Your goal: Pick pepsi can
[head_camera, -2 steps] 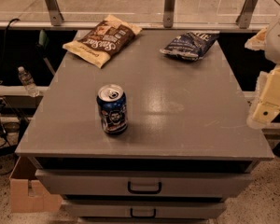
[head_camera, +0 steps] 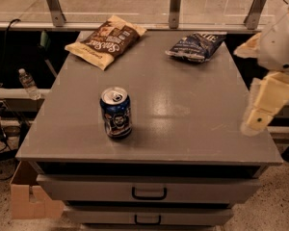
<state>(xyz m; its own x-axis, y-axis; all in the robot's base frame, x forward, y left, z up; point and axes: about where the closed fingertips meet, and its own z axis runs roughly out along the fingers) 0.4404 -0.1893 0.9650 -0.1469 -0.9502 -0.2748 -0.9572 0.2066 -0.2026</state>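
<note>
The pepsi can (head_camera: pixel 116 112) stands upright on the grey cabinet top (head_camera: pixel 183 105), left of centre and toward the front. It is dark blue with a silver top, a pull tab and a round graphic on its side. My cream-coloured gripper (head_camera: pixel 266 100) hangs at the right edge of the view, over the table's right front corner. It is well to the right of the can and touches nothing.
A tan and brown snack bag (head_camera: pixel 106 41) lies at the back left and a dark blue crinkled snack bag (head_camera: pixel 196 45) at the back right. Drawers (head_camera: pixel 149 191) face front below the top. A cardboard box (head_camera: pixel 29 198) and a water bottle (head_camera: pixel 28 84) are on the left.
My gripper has shifted slightly left, toward the table. The can and both bags have not moved.
</note>
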